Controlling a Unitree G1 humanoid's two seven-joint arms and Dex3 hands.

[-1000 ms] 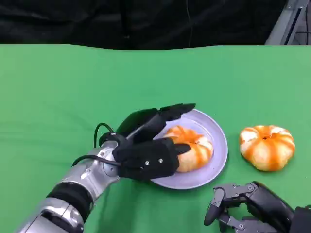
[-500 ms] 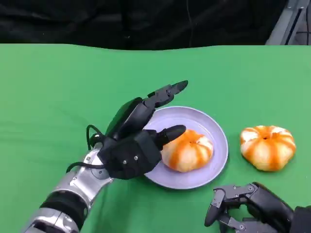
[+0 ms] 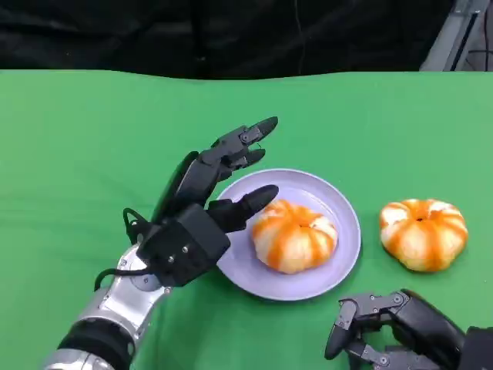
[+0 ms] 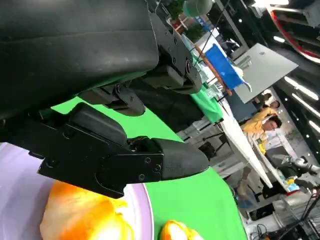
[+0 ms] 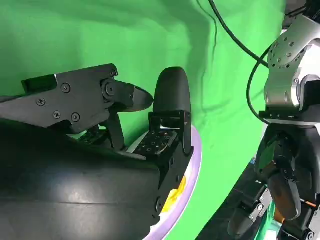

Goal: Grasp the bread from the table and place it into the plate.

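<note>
An orange-and-white striped bread [image 3: 293,235] lies on the lavender plate [image 3: 327,194] at the table's middle. My left hand [image 3: 202,210] hovers at the plate's left rim, fingers spread and holding nothing, its thumb pointing at the bread. The left wrist view shows those fingers [image 4: 125,160] above the bread [image 4: 80,217] and the plate's rim [image 4: 146,212]. A second striped bread [image 3: 424,233] sits on the cloth right of the plate. My right hand [image 3: 389,331] rests low at the front right, fingers loosely bent, with nothing in it. In the right wrist view the plate's rim [image 5: 194,165] lies beyond its fingers [image 5: 167,100].
Green cloth [image 3: 92,154] covers the table; a black backdrop runs along its far edge. My left forearm [image 5: 292,75] with its cable shows in the right wrist view. People and furniture stand far off in the left wrist view.
My left hand has drawn back from the bread on the plate, up and to the left. The right hand has not moved.
</note>
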